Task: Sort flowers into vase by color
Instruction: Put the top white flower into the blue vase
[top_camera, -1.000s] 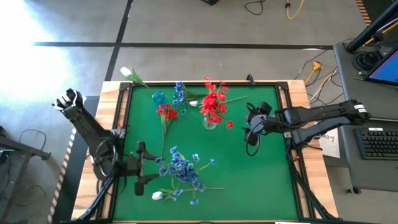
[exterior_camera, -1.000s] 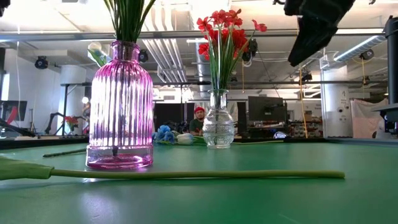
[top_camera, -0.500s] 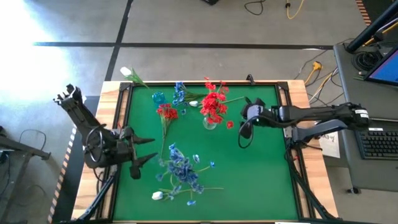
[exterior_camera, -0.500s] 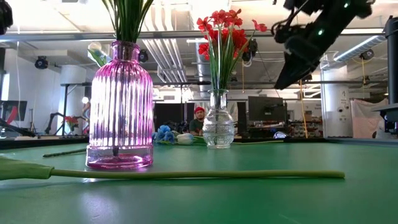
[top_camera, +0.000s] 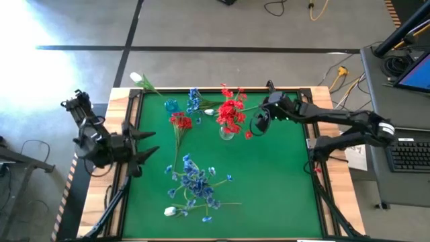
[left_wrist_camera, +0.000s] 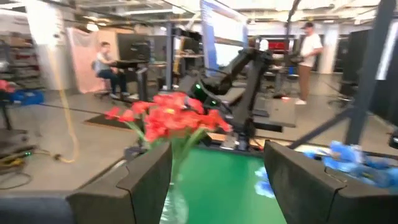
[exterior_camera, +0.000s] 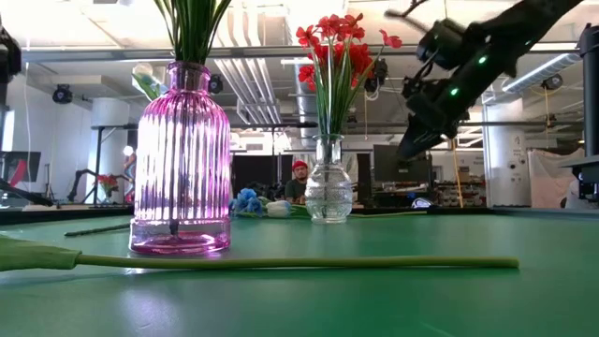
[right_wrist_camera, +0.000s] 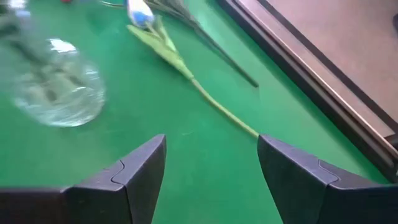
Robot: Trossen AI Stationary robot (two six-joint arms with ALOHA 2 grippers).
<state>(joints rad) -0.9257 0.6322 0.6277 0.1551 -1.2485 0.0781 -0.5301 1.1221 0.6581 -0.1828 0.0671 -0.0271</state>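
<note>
Red flowers [top_camera: 230,113] stand in a clear glass vase [exterior_camera: 329,192] near the far middle of the table. Blue sprays [top_camera: 196,183] stand in a pink ribbed vase [exterior_camera: 182,159] nearer the front. Loose flowers lie on the green mat: a red one [top_camera: 179,124], a blue one [top_camera: 193,101], a white tulip [right_wrist_camera: 163,48] beside the clear vase, and another white tulip [exterior_camera: 281,263] at the front. My right gripper [top_camera: 257,124] hovers open just right of the clear vase. My left gripper [top_camera: 144,149] is open in the air at the table's left edge.
A white bud [top_camera: 138,79] lies over the far left corner of the table frame. A small teal object [top_camera: 171,105] sits by the loose blue flower. The raised black rim [right_wrist_camera: 311,87] borders the mat. The mat's right half [top_camera: 275,188] is bare. People show in the room behind.
My left gripper has drawn back from the pink vase toward the table's left edge and turned, holding nothing. My right gripper has moved toward the far edge and left, nearing the clear vase with red flowers, and has tipped downward. The flowers have stayed put.
</note>
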